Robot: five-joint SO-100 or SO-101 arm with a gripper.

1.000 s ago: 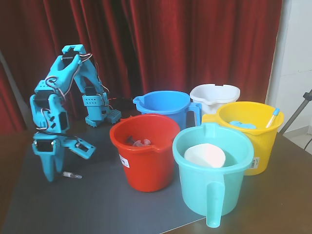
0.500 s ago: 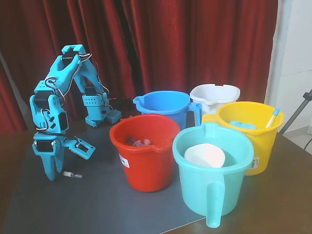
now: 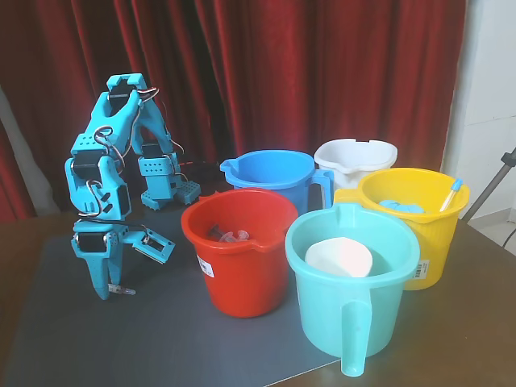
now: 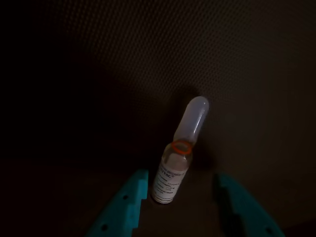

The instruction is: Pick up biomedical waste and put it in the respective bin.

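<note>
Between spread fingers [image 4: 180, 197]: vial [image 4: 178, 153] flat, tip pointing away.

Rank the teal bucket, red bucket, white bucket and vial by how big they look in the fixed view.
1. teal bucket, nearest the camera
2. red bucket
3. white bucket, farthest back and partly hidden
4. vial

Dark counter [image 3: 32, 234] carries a grey mat [image 3: 161, 339] covering most of it. On the mat: small clear vial [image 3: 125, 289] lying at left, red bucket [image 3: 242, 278] at centre, teal handled bucket [image 3: 355, 322] nearest the camera. Behind them stand the blue bucket [image 3: 270, 171], white bucket [image 3: 355, 153] and yellow bucket [image 3: 423, 242]. Arm base [image 3: 165, 193] sits at back left.
</note>
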